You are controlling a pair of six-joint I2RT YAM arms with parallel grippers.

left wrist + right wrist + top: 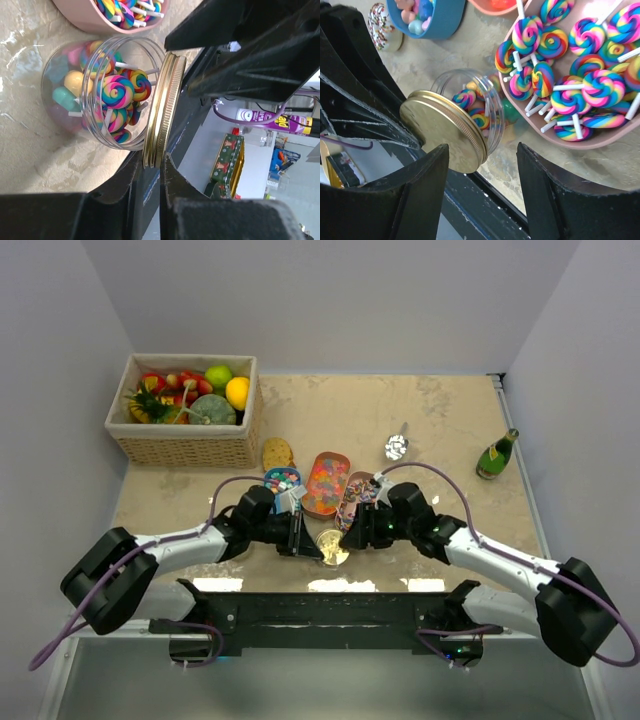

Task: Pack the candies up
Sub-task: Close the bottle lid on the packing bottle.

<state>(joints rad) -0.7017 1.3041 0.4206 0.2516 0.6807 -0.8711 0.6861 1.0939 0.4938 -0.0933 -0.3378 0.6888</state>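
A clear jar (100, 90) holding swirled lollipops and pastel balls stands near the table's front edge. A gold lid (162, 107) sits askew at its mouth. My left gripper (159, 161) is shut on the lid's rim. My right gripper (482, 167) is open, with its jaws on either side of the lid's rim. More candies lie in a pink tray (545, 137) of swirled lollipops, an orange tray (326, 483) and a blue bowl (282, 480). From above, both grippers meet over the jar (331, 544).
A round cookie (277, 453) lies behind the blue bowl. A wicker basket (185, 445) of fruit stands at the back left. A metal scoop (397, 447) and a green bottle (497, 454) are at the back right. The table's front edge (520, 200) runs just below the jar.
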